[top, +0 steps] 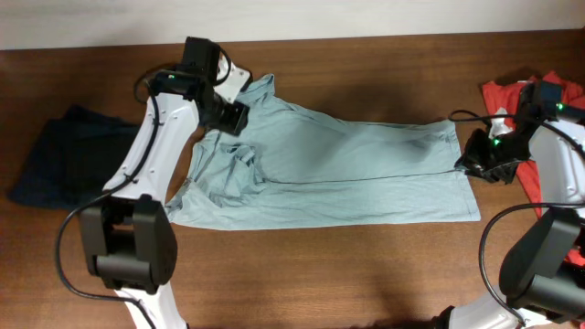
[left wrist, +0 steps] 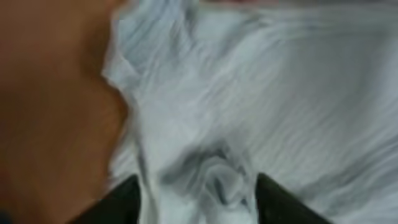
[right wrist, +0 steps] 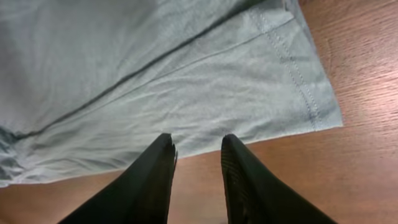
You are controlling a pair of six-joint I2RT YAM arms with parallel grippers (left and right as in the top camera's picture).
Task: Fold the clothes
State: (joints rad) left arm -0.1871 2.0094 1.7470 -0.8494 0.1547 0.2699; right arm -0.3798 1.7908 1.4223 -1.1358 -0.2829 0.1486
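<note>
Clothes (top: 338, 169) lie flat on the surface (top: 366, 274), long axis side to side. Left pincer (left wrist: 199, 199), open, hovers above the cloth at one end; right pincer (right wrist: 198, 144), part-open and empty, sits just off the opposite hem.

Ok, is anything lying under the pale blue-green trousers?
Brown tabletop shows around the trousers, which lie spread flat apart from bunched cloth near the left end effector. Whatever sits beneath the cloth itself is covered; no view shows it.
</note>
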